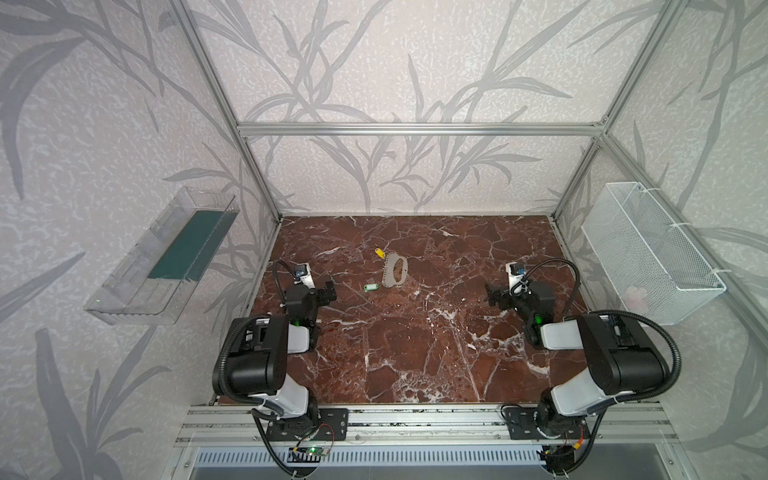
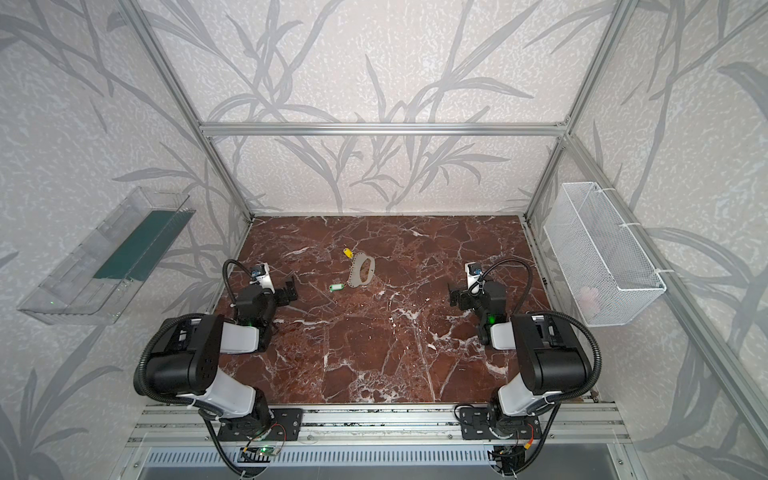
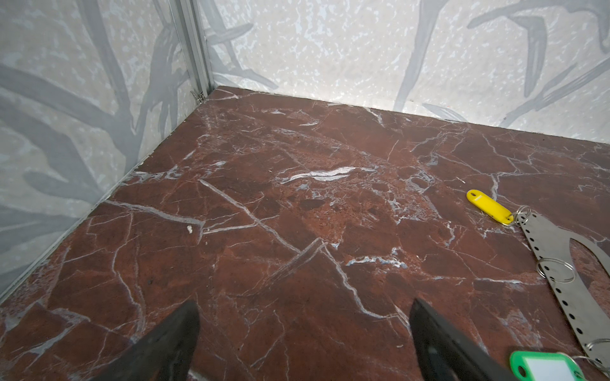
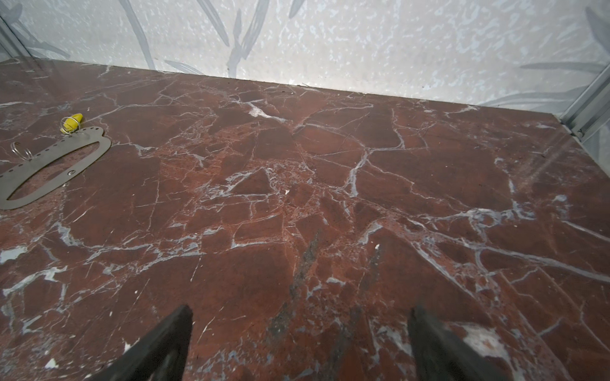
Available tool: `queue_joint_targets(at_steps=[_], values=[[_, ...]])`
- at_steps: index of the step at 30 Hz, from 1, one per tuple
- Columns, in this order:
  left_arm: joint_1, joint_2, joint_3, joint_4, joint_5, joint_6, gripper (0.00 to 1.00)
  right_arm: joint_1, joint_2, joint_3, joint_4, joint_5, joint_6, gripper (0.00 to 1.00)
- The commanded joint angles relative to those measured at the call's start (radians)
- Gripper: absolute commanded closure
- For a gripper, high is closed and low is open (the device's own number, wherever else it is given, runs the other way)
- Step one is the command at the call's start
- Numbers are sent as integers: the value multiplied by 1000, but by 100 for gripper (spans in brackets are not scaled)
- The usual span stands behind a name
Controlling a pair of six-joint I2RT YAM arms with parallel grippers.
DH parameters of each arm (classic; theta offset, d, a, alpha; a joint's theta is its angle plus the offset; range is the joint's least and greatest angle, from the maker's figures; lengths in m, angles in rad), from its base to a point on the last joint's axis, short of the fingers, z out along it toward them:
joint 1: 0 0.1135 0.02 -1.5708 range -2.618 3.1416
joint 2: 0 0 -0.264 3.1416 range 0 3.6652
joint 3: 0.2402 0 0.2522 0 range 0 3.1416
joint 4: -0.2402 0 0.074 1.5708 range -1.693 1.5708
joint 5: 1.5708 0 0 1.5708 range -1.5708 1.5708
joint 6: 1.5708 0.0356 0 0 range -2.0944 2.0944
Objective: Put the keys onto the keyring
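The keyring (image 1: 388, 274) (image 2: 354, 276) is a flat grey plate with an oval cutout, lying left of the table's middle. Both wrist views show part of this keyring (image 3: 554, 244) (image 4: 74, 170). A yellow key (image 1: 379, 252) (image 2: 347, 252) (image 3: 488, 207) (image 4: 72, 122) lies at its far end, its wire ring touching the plate. Near its closer end rests a green key (image 1: 369, 287) (image 2: 336, 287) (image 3: 544, 366) with a pale label. My left gripper (image 1: 330, 289) (image 2: 293, 289) (image 3: 303, 316) hovers open, left of the green key. My right gripper (image 1: 492, 297) (image 2: 454, 297) (image 4: 300, 320) is open over bare marble, far right of the plate.
A loose wire ring (image 3: 554, 270) sits on the plate's holed edge. A clear plastic bin (image 1: 166, 257) hangs on the left wall and a white wire basket (image 1: 648, 253) on the right wall. Aluminium frame posts (image 1: 266, 199) stand at the table's back corners.
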Motion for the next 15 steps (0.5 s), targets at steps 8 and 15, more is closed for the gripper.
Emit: queue_joint_targets(at_steps=[8, 15], values=[[-1, 1, 17, 9, 9, 8, 1, -1, 8, 19, 44, 12, -14, 1], [-2, 1, 17, 9, 9, 9, 1, -1, 8, 20, 40, 13, -17, 1]])
